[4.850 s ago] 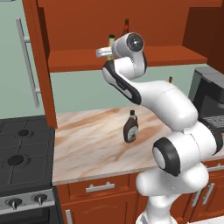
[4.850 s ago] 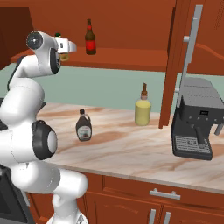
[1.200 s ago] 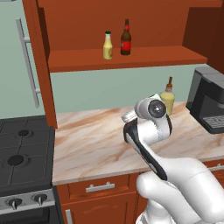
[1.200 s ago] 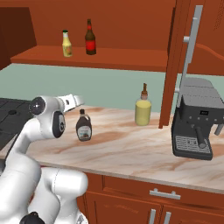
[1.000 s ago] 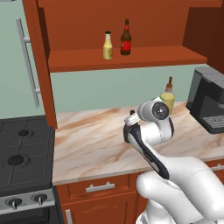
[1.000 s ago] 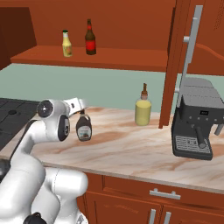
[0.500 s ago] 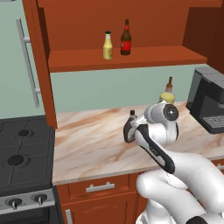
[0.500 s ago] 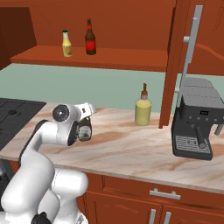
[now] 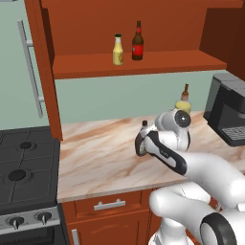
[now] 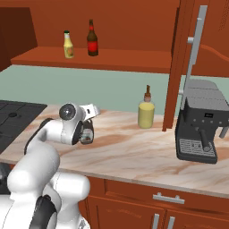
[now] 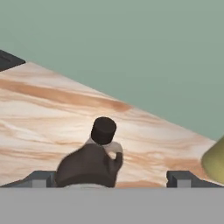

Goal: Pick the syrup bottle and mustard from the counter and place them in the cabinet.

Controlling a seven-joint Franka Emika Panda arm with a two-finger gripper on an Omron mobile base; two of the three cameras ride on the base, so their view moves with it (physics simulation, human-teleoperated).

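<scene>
The syrup bottle (image 10: 86, 133) stands upright on the counter (image 10: 134, 152), its dark cap (image 9: 144, 123) showing beside the arm. My gripper (image 11: 113, 178) is open and low at the bottle (image 11: 89, 164). One fingertip lies on each side of the bottle, which sits closer to the left fingertip (image 11: 41, 178). The hand (image 9: 139, 143) hides most of the bottle's body. The mustard (image 9: 117, 50) stands on the cabinet shelf (image 9: 143, 64), also seen as the small yellow bottle (image 10: 68, 44) up left.
A slim brown bottle with a red label (image 9: 138, 42) stands next to the mustard. A bigger dull-yellow bottle (image 10: 146, 112) is at the back of the counter, a coffee machine (image 10: 199, 129) to the right, a stove (image 9: 24, 172) to the left.
The arm has come down from the cabinet shelf, leaving the mustard there. In the last second the hand has closed in on the syrup bottle until its fingers flank it.
</scene>
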